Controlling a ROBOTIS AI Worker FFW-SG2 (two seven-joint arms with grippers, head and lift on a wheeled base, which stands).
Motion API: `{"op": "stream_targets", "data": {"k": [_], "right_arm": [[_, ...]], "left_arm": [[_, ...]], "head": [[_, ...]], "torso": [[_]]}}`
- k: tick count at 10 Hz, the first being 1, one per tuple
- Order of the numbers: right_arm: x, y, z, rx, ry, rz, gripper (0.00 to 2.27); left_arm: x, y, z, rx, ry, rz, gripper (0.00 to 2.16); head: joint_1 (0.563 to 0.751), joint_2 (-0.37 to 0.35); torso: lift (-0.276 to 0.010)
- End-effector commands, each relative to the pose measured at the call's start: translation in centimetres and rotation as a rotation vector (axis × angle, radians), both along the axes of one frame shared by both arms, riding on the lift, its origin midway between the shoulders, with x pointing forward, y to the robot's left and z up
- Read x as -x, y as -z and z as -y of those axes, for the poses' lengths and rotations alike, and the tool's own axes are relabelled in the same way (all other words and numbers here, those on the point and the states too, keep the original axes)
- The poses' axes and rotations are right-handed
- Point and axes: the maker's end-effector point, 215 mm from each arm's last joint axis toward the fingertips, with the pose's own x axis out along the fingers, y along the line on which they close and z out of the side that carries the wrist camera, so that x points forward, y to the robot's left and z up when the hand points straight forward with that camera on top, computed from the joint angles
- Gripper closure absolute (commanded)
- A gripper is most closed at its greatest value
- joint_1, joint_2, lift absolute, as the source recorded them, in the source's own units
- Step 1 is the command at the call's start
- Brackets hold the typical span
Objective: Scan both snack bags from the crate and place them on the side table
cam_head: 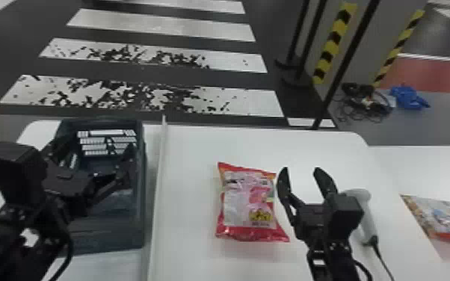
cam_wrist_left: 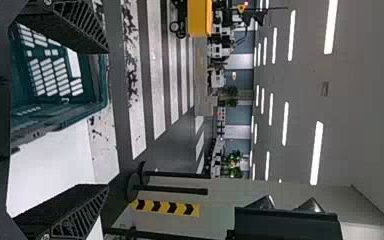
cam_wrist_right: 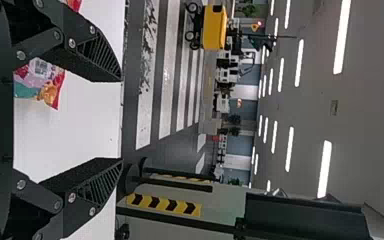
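Head view: A red snack bag lies flat on the white counter, its scan perhaps the step in hand, though whether it has been read cannot be told. The right hand, open and empty, hangs just right of the red bag; farther right of that bag rests the scanner, and beyond, on the side counter, the other snack bag. Left of the red bag, past a low divider, the left hand hovers at the crate, fingers spread around nothing. Should a scan be due, the right hand would do best to swing clear of the red bag, close squarely on the scanner's handle without snagging its cord, and aim at the code from a little above, turning the bag if the code is underneath. For the transfer, a gentle pinch across the bag's middle should suit its soft, slippery film; a corner hold could slip. Release low, beside the other bag rather than on it.
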Motion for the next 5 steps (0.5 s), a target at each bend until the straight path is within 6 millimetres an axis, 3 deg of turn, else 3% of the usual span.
{"op": "stream_targets", "data": {"k": [1,2,4,5], "right_arm": [[0.1,1.6,-2.4,-0.004,-0.083,-0.065,1.10],[0.3,3.2,-3.6,-0.019,-0.129,-0.130,1.87],[0.9,5.1,-6.4,-0.053,-0.250,-0.221,2.20],[0.8,5.0,-7.2,-0.053,-0.278,-0.222,2.25]], "left_arm": [[0.9,-0.5,-2.4,0.007,-0.026,0.036,0.03],[1.4,-0.9,-3.7,0.015,-0.032,0.057,0.03],[2.6,-1.1,-5.4,0.032,-0.052,0.079,0.03],[3.0,-0.7,-5.8,0.032,-0.053,0.072,0.03]], "head": [[0.695,-0.099],[0.695,-0.051],[0.695,0.005],[0.695,0.045]], "torso": [[-0.098],[-0.098],[-0.098],[-0.098]]}}
